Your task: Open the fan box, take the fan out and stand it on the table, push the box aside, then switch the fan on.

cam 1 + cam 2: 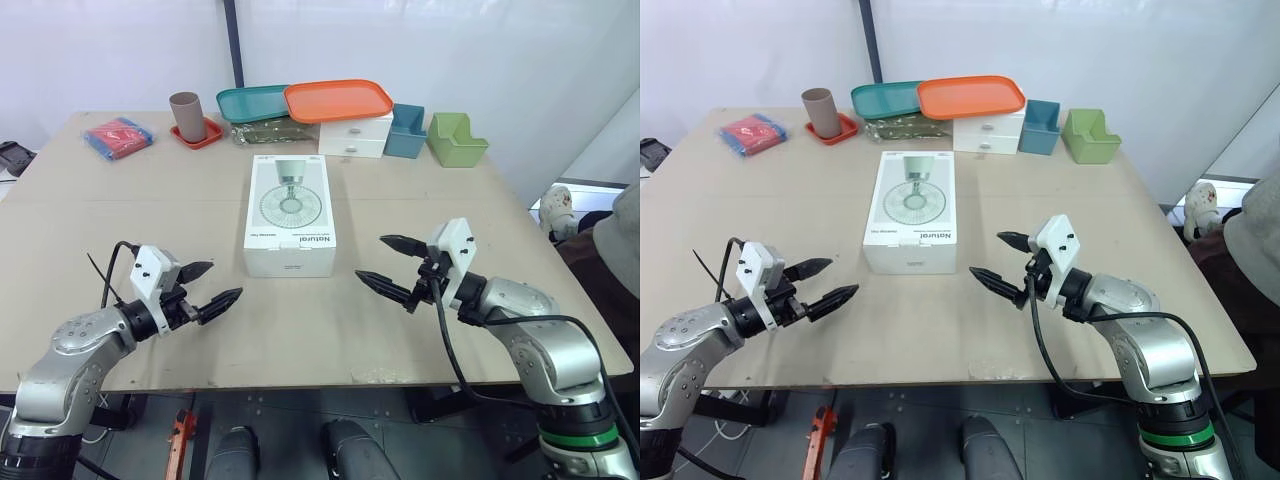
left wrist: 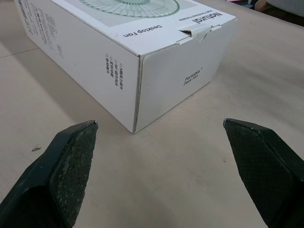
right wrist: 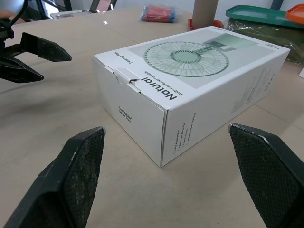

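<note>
Your white rectangular cardboard fan box (image 1: pixel 290 215) is lying closed at the centre of the tan wooden table (image 1: pixel 120 220), a pale green fan printed on top. Your black-fingered left gripper (image 1: pixel 225 280) and right gripper (image 1: pixel 371 257) are flanking its near end, fingers spread, gripping nothing.

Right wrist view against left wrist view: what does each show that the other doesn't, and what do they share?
Right wrist view: the open left gripper, and across the table a red and blue packet, a brown cylindrical cup and a teal flat tray. Left wrist view: the box's left long side, with its columns of small print. Both: the white cardboard fan box, end flap shut, lying on the beige table; the right gripper is open too.
</note>
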Controlling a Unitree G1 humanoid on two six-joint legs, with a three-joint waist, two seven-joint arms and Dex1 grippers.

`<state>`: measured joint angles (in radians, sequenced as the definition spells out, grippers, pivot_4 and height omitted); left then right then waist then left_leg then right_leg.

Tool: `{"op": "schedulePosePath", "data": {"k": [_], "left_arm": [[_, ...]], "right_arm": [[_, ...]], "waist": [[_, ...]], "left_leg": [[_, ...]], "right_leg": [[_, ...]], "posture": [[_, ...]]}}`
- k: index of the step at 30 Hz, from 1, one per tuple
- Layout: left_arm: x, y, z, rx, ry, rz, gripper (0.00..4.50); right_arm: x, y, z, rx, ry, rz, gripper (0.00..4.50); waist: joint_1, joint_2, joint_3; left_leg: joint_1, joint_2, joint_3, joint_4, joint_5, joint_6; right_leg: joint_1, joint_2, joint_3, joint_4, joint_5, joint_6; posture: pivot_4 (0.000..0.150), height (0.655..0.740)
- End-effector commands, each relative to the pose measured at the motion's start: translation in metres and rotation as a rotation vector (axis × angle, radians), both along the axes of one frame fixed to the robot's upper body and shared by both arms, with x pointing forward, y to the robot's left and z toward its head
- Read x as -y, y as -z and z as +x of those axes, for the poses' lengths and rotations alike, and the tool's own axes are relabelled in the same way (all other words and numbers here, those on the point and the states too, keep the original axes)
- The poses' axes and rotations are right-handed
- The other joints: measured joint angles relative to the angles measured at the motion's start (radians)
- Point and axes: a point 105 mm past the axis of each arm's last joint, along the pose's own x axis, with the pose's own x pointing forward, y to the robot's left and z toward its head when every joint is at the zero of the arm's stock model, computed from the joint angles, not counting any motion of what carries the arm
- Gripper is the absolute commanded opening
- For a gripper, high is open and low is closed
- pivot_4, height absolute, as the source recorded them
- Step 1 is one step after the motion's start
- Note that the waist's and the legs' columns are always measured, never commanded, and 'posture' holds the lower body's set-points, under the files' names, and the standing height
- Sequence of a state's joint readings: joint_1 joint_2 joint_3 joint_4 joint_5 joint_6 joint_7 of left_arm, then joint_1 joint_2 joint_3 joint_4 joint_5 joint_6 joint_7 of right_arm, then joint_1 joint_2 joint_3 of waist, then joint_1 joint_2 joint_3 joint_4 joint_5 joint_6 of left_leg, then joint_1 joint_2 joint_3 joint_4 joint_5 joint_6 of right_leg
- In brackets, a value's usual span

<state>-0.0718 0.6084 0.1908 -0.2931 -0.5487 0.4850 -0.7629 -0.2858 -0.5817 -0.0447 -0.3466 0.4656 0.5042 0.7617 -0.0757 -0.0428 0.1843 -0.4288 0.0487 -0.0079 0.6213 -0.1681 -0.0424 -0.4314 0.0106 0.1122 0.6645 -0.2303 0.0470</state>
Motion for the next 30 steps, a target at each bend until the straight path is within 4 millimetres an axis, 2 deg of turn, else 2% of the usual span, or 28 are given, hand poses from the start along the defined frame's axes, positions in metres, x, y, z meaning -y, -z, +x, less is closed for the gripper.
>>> {"op": "schedulePosePath", "data": {"k": [1, 14, 30], "left_arm": [[0.002, -0.006, 0.000, 0.041, 0.010, 0.012, 4.50], [0.001, -0.008, -0.003, 0.042, 0.022, 0.019, 4.50], [-0.001, -0.016, 0.003, 0.071, 0.022, 0.035, 4.50]], "right_arm": [[-0.002, -0.009, -0.003, 0.039, -0.020, -0.008, 4.25], [-0.004, -0.008, -0.004, 0.040, -0.029, -0.011, 4.25], [-0.008, -0.008, 0.000, 0.055, -0.021, 0.002, 4.25]], "waist": [[0.000, 0.000, 0.000], [0.000, 0.000, 0.000], [0.000, 0.000, 0.000]], "left_leg": [[0.000, 0.000, 0.000, 0.000, 0.000, 0.000], [0.000, 0.000, 0.000, 0.000, 0.000, 0.000], [0.000, 0.000, 0.000, 0.000, 0.000, 0.000]], "right_leg": [[0.000, 0.000, 0.000, 0.000, 0.000, 0.000], [0.000, 0.000, 0.000, 0.000, 0.000, 0.000], [0.000, 0.000, 0.000, 0.000, 0.000, 0.000]], "posture": [[0.150, 0.7400], [0.150, 0.7400], [0.150, 0.7400]]}}
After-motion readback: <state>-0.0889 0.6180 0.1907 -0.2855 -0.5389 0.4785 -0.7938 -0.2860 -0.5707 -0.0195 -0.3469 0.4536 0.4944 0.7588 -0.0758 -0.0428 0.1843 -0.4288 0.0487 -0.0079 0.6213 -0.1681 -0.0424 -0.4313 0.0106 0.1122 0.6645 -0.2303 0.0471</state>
